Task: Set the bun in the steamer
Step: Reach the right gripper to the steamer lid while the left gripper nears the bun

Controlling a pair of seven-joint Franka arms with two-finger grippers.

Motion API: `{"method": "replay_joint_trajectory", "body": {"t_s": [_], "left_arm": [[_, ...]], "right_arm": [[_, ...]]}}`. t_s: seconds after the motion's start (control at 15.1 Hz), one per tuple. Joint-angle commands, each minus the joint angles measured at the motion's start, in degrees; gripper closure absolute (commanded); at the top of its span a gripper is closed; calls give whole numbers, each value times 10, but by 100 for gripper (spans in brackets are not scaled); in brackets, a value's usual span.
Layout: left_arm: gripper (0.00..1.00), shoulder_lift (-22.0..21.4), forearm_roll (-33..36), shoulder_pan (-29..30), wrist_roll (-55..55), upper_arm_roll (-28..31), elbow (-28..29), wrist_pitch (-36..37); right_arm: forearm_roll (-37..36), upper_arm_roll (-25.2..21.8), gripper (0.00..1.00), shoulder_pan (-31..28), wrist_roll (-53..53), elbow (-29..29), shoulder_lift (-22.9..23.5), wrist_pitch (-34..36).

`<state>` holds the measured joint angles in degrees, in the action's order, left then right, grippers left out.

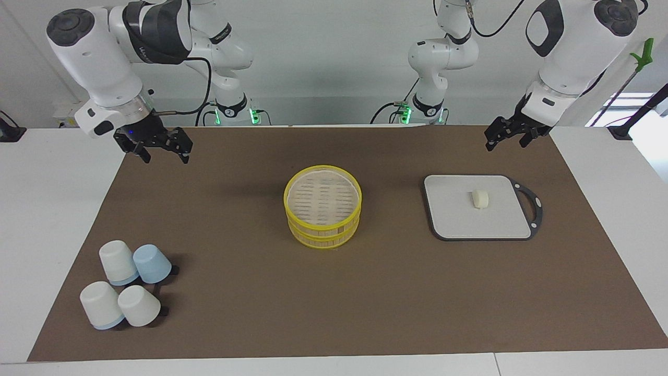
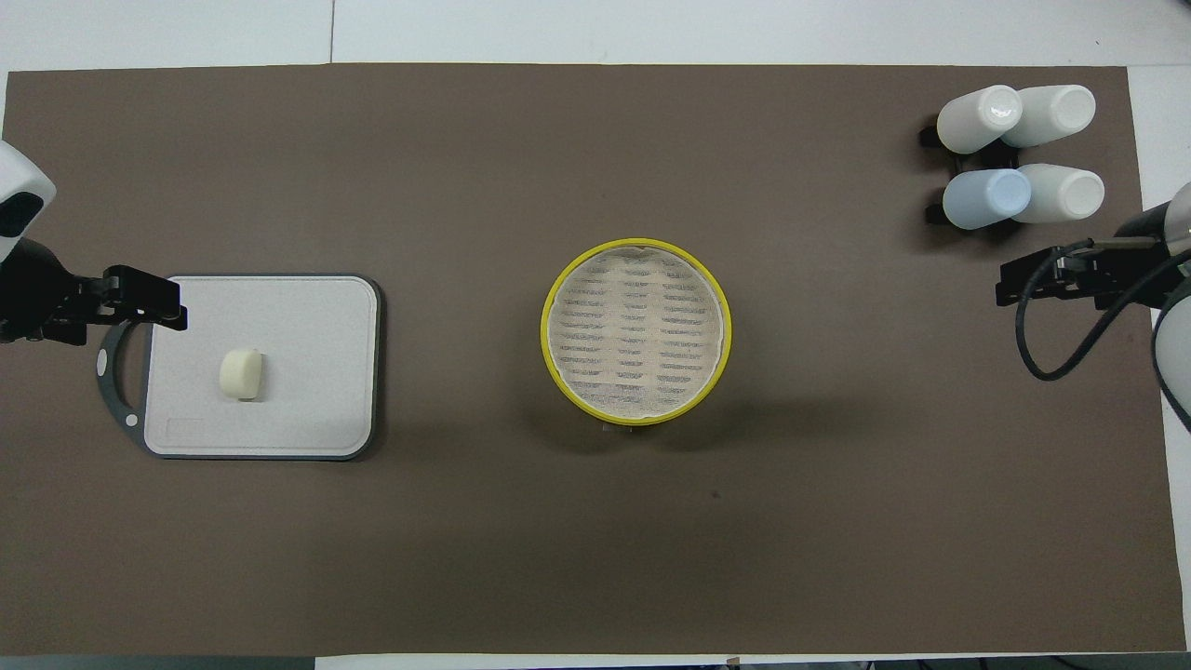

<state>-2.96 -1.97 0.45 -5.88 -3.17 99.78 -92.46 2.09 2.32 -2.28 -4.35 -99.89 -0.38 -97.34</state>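
brown matting (image 1: 334, 292) covers the table from edge to edge, with white tabletop showing round it. the steamer (image 1: 323, 205) stands at the mat's middle, two yellow-rimmed tiers stacked, with bare mat on every side of it. the bun (image 1: 480, 198) lies on the grey board (image 1: 459, 219) toward the left arm's end, well apart from the steamer; the board's handle loop points toward the mat's end edge.

the left gripper (image 1: 505, 138) hangs in the air over the mat, about midway along the left arm's end, near the board's handle end, fingers spread and holding nothing. the right gripper (image 1: 160, 151) hangs over the mat, about midway along the right arm's end, fingers also spread and empty.

four upturned cups (image 1: 128, 284), three white and one blue, cluster near the mat's corner farthest from the robots at the right arm's end.
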Motion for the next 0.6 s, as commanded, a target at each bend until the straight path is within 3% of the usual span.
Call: {"method": "replay_joint_trajectory", "body": {"t_s": [0.0,0.33,0.53], "left_arm": [[0,-42,2,3,0,1,84,-79],[0,-29,2,9,69,1,149,-140],[0,-11,2,13,82,1,218,-224]], "right_arm": [[12,5,0,61,-85,21,39,-22],[-1,2,0,180,-240,132,150,-22],[-19,1,0,249,-329,184,207,-26]]}}
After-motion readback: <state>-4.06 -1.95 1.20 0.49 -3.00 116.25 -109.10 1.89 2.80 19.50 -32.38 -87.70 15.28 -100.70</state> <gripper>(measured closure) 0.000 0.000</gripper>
